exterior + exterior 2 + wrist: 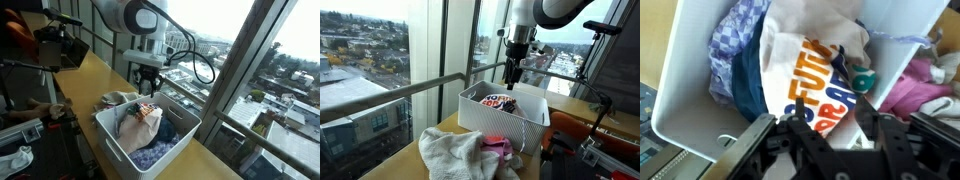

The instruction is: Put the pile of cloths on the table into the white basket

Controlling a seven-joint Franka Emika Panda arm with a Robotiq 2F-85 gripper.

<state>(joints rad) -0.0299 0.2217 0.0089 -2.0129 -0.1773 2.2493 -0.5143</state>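
The gripper [148,90] hangs above the white basket [112,135], claw spread, gripping nothing; a printed cloth [815,90] lies inside; the pile of cloths [455,152] rests on the table [90,70] beside the basket.

White basket [112,138] [506,122] [685,95] stands on table [88,72] [405,166], at window-side edge; crumpled cloths [146,130] [502,102] [810,80] lie inside basket, heaped to rim; my pincer [148,88] [512,78] [826,126] hangs straight above them, over basket's middle, clear of fabric; pile of cloths [118,98] [460,154] [925,88] lies on table just beside basket's long side wall, outside it.
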